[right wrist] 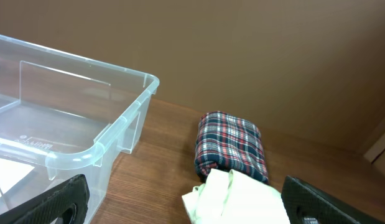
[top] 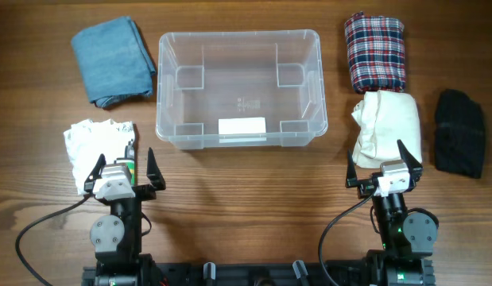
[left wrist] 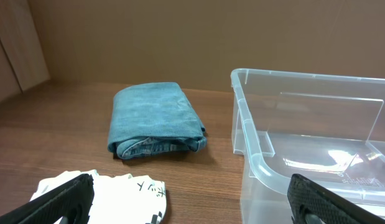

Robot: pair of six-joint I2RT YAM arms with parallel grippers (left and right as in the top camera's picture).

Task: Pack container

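Observation:
The clear plastic container (top: 240, 87) stands empty at the table's middle back, a white label on its base; it also shows in the left wrist view (left wrist: 316, 143) and the right wrist view (right wrist: 61, 124). Folded clothes lie around it: blue jeans (top: 112, 59) (left wrist: 153, 121) at back left, a white printed cloth (top: 91, 147) (left wrist: 117, 193) at front left, a plaid shirt (top: 374, 52) (right wrist: 232, 146) at back right, a cream cloth (top: 389, 125) (right wrist: 242, 199) below it, a black garment (top: 460, 131) at far right. My left gripper (top: 124, 171) (left wrist: 192, 211) is open and empty beside the white cloth. My right gripper (top: 384, 168) (right wrist: 186, 211) is open and empty at the cream cloth's near edge.
The wooden table (top: 246, 183) runs to a brown wall behind in the wrist views. Both arm bases and black cables sit at the front edge (top: 253, 274).

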